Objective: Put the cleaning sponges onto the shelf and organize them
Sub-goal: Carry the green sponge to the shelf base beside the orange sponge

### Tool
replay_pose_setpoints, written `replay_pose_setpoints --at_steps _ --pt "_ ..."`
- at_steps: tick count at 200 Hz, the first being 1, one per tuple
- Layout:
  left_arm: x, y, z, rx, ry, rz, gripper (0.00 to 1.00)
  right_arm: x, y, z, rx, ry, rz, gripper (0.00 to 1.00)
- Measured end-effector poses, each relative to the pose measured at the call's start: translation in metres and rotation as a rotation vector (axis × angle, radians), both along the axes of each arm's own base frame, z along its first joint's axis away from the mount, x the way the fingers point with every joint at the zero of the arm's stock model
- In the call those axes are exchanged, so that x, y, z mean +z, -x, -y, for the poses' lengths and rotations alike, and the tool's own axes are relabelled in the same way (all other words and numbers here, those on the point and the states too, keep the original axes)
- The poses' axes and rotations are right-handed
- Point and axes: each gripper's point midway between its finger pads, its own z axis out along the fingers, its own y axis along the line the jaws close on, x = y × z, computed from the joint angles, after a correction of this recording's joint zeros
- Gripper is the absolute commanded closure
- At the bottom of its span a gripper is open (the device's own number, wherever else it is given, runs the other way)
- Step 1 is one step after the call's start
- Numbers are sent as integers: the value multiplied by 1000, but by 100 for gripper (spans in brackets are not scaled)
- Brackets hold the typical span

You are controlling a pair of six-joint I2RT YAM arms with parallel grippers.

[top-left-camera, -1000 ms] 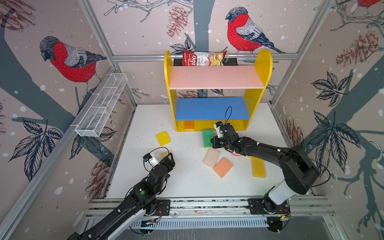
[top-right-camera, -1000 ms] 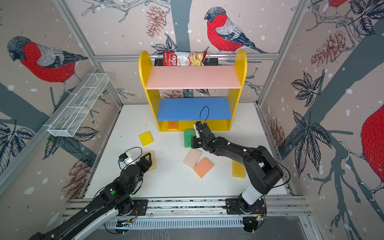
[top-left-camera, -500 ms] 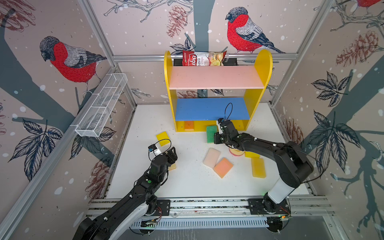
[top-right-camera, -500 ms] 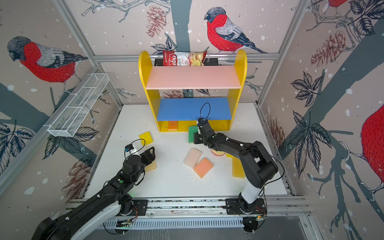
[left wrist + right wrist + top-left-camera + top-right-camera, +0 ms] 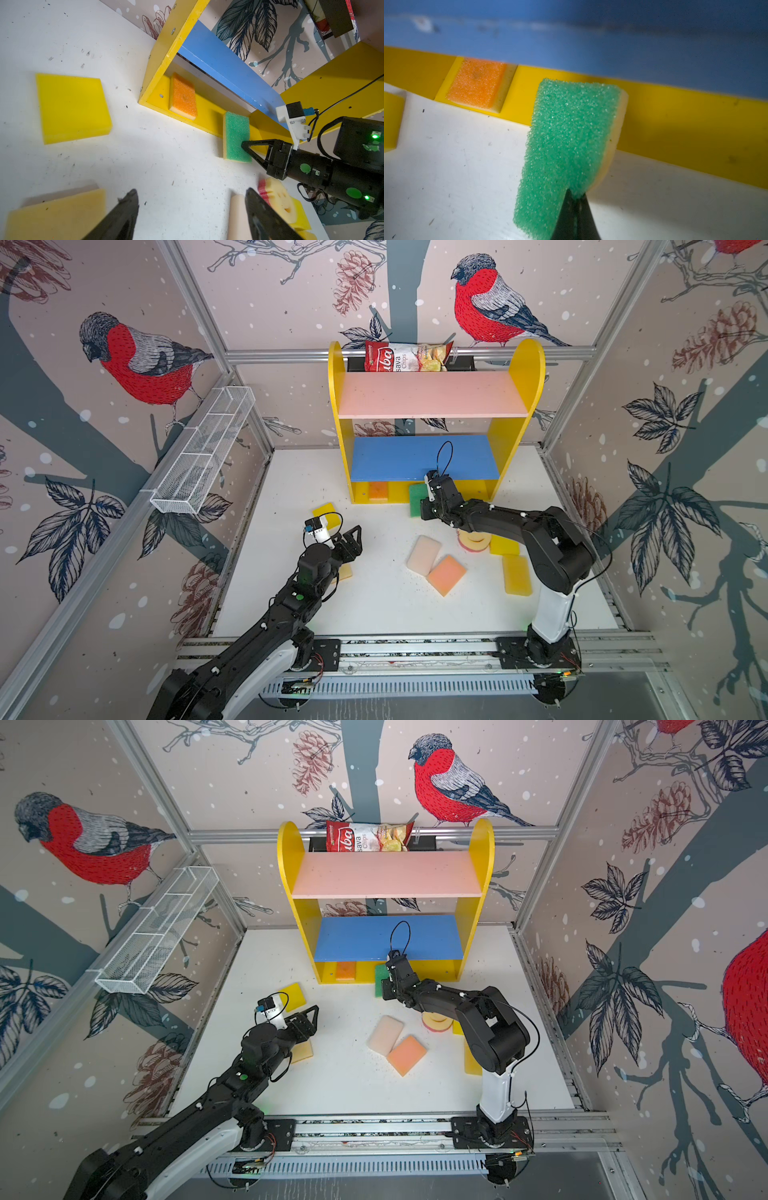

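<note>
Jaws, right gripper [image 5: 576,196]: pinching the green sponge [image 5: 571,135] by its near edge.
Jaws, left gripper [image 5: 190,193]: spread wide, empty, over the table [image 5: 166,155].
Green sponge: far end on the shelf [image 5: 528,377] base lip, apart from the orange sponge [image 5: 182,96] lying there.
Writing: chips bag [image 5: 405,358] reads "sava Chips".
Left wrist view only: smiley sponge [image 5: 280,199] shows its face; both top views half hide it under the right arm.

A robotics lab cell: aluminium frame [image 5: 195,310], bird-printed wall panels [image 5: 291,302], two robot arms [image 5: 286,610] [image 5: 552,610] bolted to a rail [image 5: 415,649] edging the tabletop [image 5: 374,614]
</note>
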Motion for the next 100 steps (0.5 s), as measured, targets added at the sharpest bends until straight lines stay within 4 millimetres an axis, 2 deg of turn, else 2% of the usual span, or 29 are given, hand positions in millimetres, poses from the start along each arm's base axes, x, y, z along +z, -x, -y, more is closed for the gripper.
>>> replay_pose_setpoints --at_steps 42,70,100 --pt "-2 1 -2 7 2 -5 19 -6 -9 -2 -26 -19 13 81" --pt "-7 0 -2 10 3 -24 19 -6 -13 -4 -28 -32 28 65" --pt "-16 0 -1 14 6 -55 19 -4 -17 -6 -23 -57 36 56"
